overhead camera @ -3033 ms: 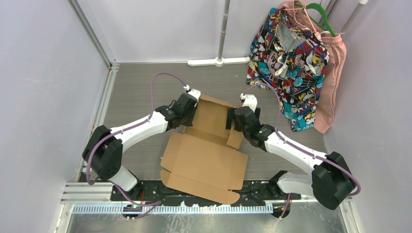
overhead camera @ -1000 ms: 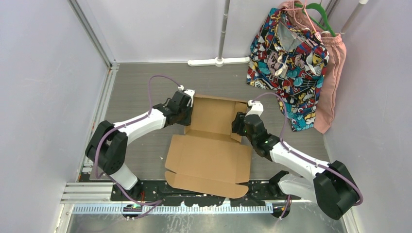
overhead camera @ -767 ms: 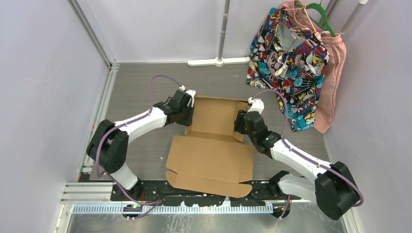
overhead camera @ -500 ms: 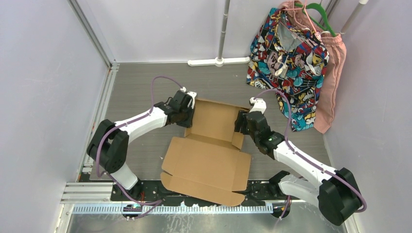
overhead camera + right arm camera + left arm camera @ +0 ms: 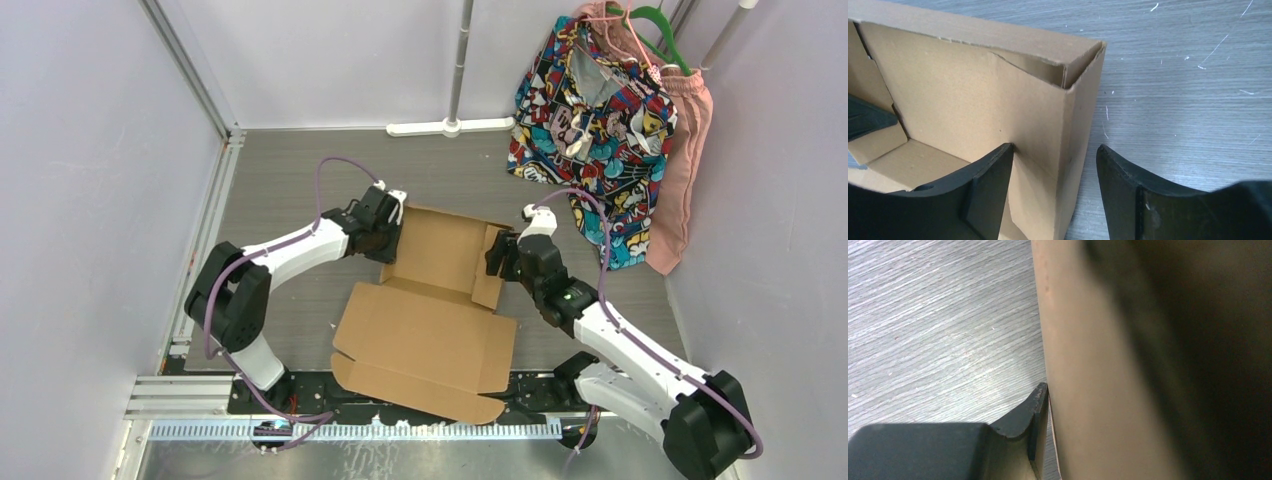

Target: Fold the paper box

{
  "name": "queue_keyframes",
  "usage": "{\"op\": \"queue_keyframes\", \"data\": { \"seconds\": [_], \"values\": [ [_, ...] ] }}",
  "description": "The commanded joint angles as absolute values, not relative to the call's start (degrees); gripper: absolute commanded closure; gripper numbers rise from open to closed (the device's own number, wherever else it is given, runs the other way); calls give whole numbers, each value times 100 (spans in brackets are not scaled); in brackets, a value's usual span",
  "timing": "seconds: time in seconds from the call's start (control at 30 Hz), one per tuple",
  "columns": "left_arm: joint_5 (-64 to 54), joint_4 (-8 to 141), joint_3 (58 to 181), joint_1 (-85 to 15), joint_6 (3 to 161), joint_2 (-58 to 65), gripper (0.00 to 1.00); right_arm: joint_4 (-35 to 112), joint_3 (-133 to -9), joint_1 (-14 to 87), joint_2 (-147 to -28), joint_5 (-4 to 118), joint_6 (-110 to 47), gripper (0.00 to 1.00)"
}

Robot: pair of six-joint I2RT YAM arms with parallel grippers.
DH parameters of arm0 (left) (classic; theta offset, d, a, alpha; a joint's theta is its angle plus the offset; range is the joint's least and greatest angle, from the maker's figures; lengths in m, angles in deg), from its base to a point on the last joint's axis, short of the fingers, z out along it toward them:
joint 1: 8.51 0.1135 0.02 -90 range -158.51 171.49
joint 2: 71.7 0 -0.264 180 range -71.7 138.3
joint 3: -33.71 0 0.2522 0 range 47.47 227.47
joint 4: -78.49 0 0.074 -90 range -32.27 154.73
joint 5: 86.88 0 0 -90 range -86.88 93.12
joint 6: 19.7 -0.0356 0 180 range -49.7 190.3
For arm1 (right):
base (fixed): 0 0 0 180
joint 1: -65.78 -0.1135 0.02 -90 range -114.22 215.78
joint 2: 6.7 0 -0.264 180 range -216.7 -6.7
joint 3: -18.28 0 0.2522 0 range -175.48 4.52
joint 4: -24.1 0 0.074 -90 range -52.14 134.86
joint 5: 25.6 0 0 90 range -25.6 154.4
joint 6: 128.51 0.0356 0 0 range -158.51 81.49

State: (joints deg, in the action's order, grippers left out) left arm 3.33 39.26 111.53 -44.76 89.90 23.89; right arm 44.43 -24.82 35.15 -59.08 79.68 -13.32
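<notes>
While the paper box point(image 5: 430, 300) (a plain brown die-cut sheet of corrugated cardboard) is sitting mid-desk on the grey wood-grain desk point(image 5: 290, 180), its far half is already standing up as a shallow tray. The walls at 12 and 3 o'clock are meeting at a corner. The black-and-white left arm point(image 5: 295, 252) is reaching in from 9 o'clock, its jaws pinching that side's wall. The right arm point(image 5: 620, 340) is holding its jaws apart astride the 3 o'clock wall, one inside, one outside, gripping nothing. The wide lid panel is lying flat toward 6 o'clock, so I am judging the job about half done. The lid is not yet closed or tucked.
</notes>
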Motion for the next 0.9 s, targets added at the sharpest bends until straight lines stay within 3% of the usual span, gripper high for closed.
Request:
{"op": "queue_keyframes", "data": {
  "seconds": [0.0,0.1,0.43,0.77,0.87],
  "values": [
    [481,3932,11470,-4468,9165,2439,80,4481,-2359,3529,-5643,7835,-1161,33],
    [497,3941,11488,-4456,9190,2476,80,4540,-2264,3530,-5529,7777,-1121,39],
    [387,3991,11507,-4462,9210,2452,80,4262,-2050,3537,-5719,7637,-980,41],
    [338,3952,11489,-4454,9190,2359,80,4170,-2292,3533,-6183,7715,-995,59],
    [338,3930,11489,-4456,9205,2366,80,4276,-2362,3533,-6196,7753,-1025,71]
  ]
}}
